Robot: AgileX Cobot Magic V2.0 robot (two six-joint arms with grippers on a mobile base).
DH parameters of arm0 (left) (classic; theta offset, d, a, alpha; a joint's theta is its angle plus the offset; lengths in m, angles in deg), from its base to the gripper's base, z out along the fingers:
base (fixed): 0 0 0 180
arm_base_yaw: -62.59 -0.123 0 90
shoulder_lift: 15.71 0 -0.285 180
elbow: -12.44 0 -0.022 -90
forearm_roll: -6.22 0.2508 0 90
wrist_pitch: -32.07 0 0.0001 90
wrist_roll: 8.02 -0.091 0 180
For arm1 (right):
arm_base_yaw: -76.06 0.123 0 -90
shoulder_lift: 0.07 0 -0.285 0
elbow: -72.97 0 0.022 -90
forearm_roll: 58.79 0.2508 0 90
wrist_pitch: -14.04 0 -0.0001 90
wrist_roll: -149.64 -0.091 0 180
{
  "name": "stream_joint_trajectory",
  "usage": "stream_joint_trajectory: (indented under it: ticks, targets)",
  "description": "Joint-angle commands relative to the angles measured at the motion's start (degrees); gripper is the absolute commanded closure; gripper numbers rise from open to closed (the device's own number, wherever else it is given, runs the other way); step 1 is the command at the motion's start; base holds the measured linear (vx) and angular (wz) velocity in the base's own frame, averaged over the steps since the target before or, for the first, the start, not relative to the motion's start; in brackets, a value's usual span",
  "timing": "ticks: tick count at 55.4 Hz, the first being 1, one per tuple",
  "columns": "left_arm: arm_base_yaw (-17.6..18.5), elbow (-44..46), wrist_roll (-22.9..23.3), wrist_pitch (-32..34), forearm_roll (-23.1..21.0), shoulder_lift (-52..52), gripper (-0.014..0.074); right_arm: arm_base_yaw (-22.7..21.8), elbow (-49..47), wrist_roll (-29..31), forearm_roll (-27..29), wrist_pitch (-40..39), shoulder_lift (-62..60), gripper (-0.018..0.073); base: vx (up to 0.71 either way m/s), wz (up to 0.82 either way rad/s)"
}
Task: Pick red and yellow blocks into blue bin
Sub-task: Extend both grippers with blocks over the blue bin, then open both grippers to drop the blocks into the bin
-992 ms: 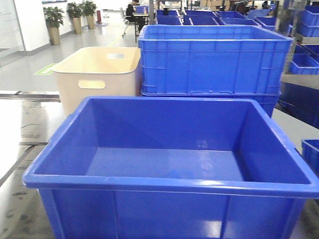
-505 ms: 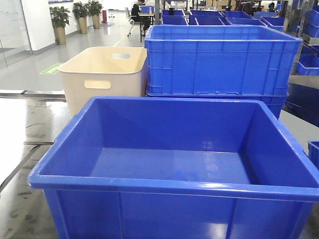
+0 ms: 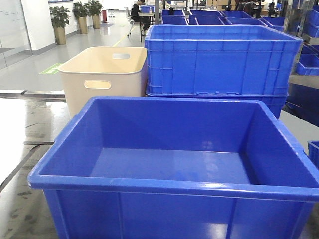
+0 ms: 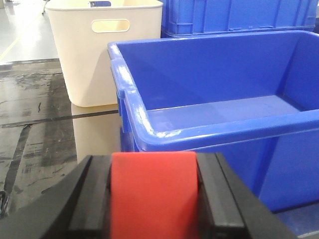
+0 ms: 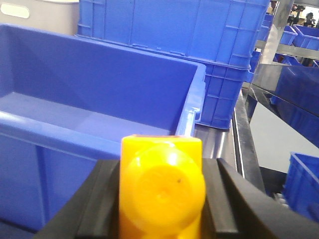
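Observation:
The blue bin [image 3: 50,180] stands in front of me with slanted walls and a thick rim, and nothing shows on its floor. In the left wrist view my left gripper [image 4: 153,164] is shut on the red block [image 4: 153,196], held just outside the bin's [image 4: 130,99] near left corner. In the right wrist view my right gripper [image 5: 160,169] is shut on the yellow block [image 5: 162,186], a round stud facing the camera, close to the bin's [image 5: 60,134] right end and below its rim. Neither gripper shows in the front view.
A beige tub [image 3: 102,77] with handle slots stands behind the bin on the left. Stacked ribbed blue crates [image 3: 219,62] stand behind it on the right. More blue crates [image 5: 301,186] and a metal rail [image 5: 244,144] lie to the right. Wet dark tabletop [image 4: 35,119] extends left.
The front view has shifted slightly, so the bin and tubs sit a little further right than a second ago. Nothing in the scene itself has moved.

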Motion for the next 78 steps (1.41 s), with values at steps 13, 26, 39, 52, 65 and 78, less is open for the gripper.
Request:
stream_joint_trajectory:
  ticks: [13,26,39,52,65,78]
  targets:
    - [0.68,5.04,-1.86,14.95,-0.3,4.59,0.0594,-0.25,-5.2,-1.93,4.51,-10.52,7.49,0.057,0.0,0.0]
    - [7.14,25.47,-5.68,15.08,-0.3,26.2,0.0594,3.03,-20.84,-1.71,4.51,-11.25,27.76,0.057,0.0,0.0]
    - [13.31,45.73,-7.2,14.76,-0.3,49.06,0.059,10.42,-33.74,-1.26,1.65,-15.37,46.89,0.0562,0.0,0.0]
    - [16.1,52.2,-6.84,11.64,-0.4,57.6,0.0434,10.62,-38.55,-0.53,-0.28,-16.61,53.2,0.04,0.0,0.0]
    - [16.11,52.2,-6.74,12.45,-0.74,57.82,0.0097,10.62,-38.55,0.41,-0.42,-16.57,53.2,0.0026,0.0,0.0]
    - [16.11,52.2,-6.69,8.28,-0.74,55.03,-0.0014,10.62,-38.55,0.41,-0.79,-15.38,51.53,-0.0139,0.0,0.0]
